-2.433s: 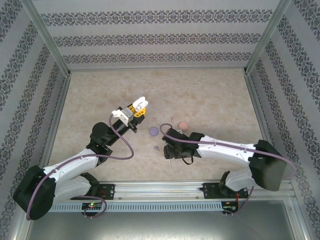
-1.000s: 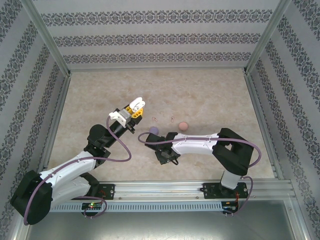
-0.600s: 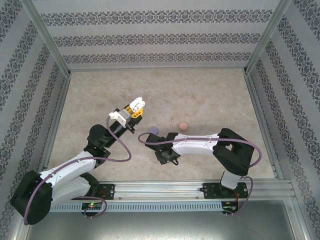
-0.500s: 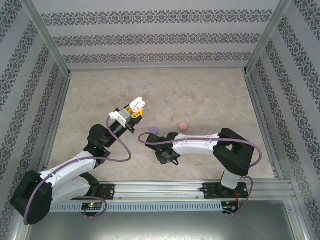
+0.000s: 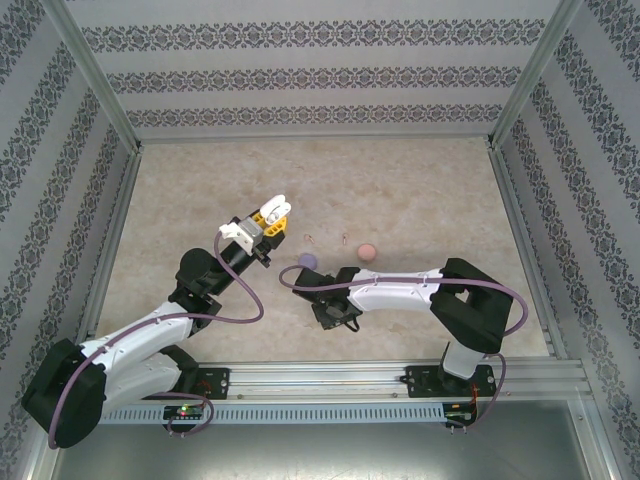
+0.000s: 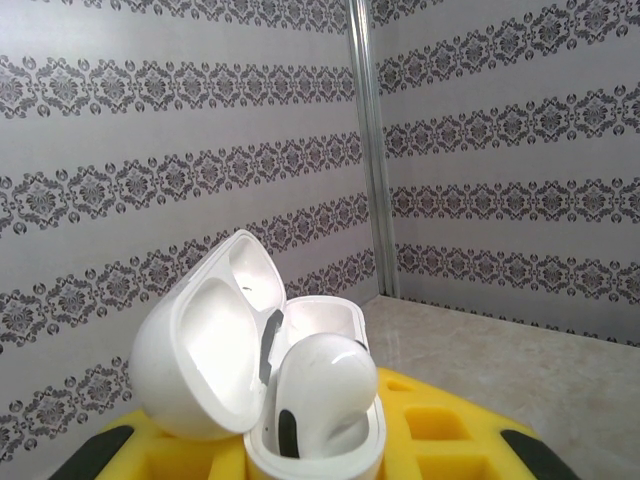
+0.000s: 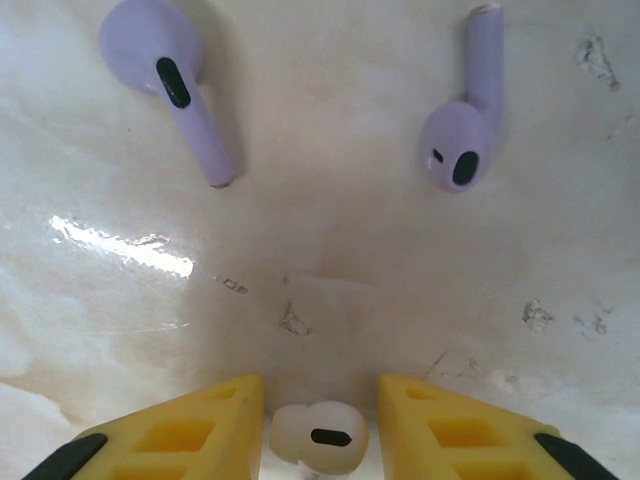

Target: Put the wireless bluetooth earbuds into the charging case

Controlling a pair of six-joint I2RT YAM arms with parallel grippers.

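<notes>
My left gripper [image 5: 272, 217] is raised off the table and shut on an open white charging case [image 6: 300, 420]. Its lid is tipped back to the left and one white earbud [image 6: 320, 385] sits in it. My right gripper [image 7: 322, 420] points down at the table, near the front middle [image 5: 333, 312]. Its yellow fingers [image 7: 200, 430] stand close on either side of a white earbud [image 7: 320, 437] lying on the table, with a sliver of gap on each side. Two purple earbuds [image 7: 165, 75] [image 7: 458, 150] lie just beyond it.
A closed purple case [image 5: 307, 261] and a pink case [image 5: 368, 250] lie on the marble table [image 5: 420, 190] behind the right wrist. Two tiny pale earbuds [image 5: 310, 237] [image 5: 345, 238] lie further back. Patterned walls and metal posts [image 5: 100, 80] ring the table.
The right arm swung left and folded over the near earbuds, then held still while its fingers narrowed around the white earbud. The left arm drew back slightly with the case and stayed put.
</notes>
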